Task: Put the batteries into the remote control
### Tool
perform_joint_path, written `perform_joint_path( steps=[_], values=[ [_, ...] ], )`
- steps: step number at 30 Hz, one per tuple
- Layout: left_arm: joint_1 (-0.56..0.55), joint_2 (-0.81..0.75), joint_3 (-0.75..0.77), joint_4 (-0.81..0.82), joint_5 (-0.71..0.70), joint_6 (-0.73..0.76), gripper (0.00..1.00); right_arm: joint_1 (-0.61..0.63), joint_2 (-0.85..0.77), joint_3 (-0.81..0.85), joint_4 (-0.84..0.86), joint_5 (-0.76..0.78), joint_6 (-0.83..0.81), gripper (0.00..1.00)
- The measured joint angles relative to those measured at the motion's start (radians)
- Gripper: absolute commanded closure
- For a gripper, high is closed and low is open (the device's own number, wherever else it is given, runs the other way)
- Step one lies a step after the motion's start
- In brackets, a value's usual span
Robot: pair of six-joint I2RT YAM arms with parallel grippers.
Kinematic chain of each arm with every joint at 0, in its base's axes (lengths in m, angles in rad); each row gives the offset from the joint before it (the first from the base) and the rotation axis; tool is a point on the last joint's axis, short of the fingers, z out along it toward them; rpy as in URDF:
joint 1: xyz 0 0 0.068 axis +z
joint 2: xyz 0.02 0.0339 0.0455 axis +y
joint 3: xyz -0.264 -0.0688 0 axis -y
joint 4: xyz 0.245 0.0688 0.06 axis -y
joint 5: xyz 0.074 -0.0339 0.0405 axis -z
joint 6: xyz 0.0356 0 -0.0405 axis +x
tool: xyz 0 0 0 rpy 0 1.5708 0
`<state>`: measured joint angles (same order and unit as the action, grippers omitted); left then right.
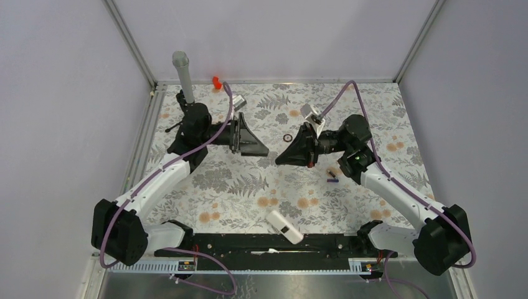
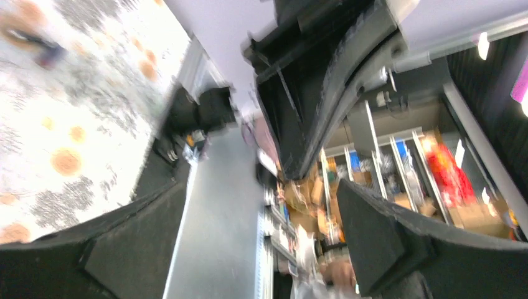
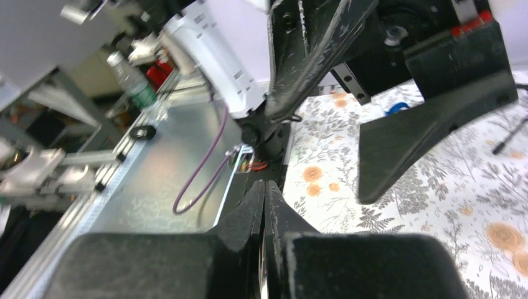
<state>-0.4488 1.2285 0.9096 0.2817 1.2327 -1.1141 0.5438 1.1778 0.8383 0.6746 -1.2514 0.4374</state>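
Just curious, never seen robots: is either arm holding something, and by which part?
Nothing. The left fingers are open and empty; the right fingers are shut on nothing.

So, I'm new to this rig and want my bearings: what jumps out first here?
The left gripper, open, and the right gripper, shut, point nearly tip to tip over the middle of the table. The white remote lies by the near edge, and the batteries lie farther back on the right.
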Motion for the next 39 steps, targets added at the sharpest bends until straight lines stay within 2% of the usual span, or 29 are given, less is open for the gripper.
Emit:
perform_joint_path(
  steps=[3, 4, 5, 6, 7, 8, 10, 14, 19, 25, 29, 39],
  values=[
    [0.038, -0.001, 0.062, -0.207, -0.189, 0.185, 0.01, 0.0, -0.002, 0.001, -0.101, 0.145, -0.018, 0.99],
    [0.045, -0.001, 0.089, -0.301, -0.312, 0.264, 0.01, 0.001, -0.001, 0.001, -0.161, 0.226, -0.03, 0.91],
    [0.046, -0.002, 0.098, -0.348, -0.389, 0.313, 0.01, 0.001, 0.0, 0.001, -0.211, 0.287, -0.04, 0.78],
    [0.047, -0.006, 0.097, -0.403, -0.486, 0.369, 0.01, 0.002, 0.002, 0.0, -0.28, 0.378, -0.048, 0.72],
    [0.047, -0.011, 0.089, -0.443, -0.551, 0.404, 0.01, 0.001, 0.003, -0.001, -0.324, 0.435, -0.049, 0.61],
    [0.047, -0.017, 0.072, -0.476, -0.618, 0.437, 0.01, 0.001, 0.003, -0.006, -0.377, 0.504, -0.056, 0.56],
    [0.047, -0.028, 0.035, -0.528, -0.71, 0.47, 0.02, 0.001, 0.003, -0.03, -0.46, 0.594, -0.069, 0.44],
    [0.047, -0.06, -0.038, -0.62, -0.878, 0.499, 0.01, 0.035, 0.001, -0.103, -0.605, 0.724, -0.092, 0.28],
    [0.047, -0.115, -0.059, -0.67, -1.037, 0.504, 0.01, 0.215, -0.007, -0.148, -0.793, 0.926, -0.104, 0.09],
    [0.048, -0.154, -0.061, -0.689, -1.193, 0.496, 0.01, 0.47, 0.008, -0.145, -0.94, 1.198, -0.079, 0.07],
    [0.062, -0.156, -0.061, -0.707, -1.254, 0.492, 0.01, 0.594, 0.047, -0.135, -1.011, 1.315, -0.043, 0.07],
    [0.113, -0.174, -0.061, -0.738, -1.311, 0.492, 0.01, 0.867, 0.124, -0.094, -1.089, 1.366, 0.029, 0.05]
  ],
)
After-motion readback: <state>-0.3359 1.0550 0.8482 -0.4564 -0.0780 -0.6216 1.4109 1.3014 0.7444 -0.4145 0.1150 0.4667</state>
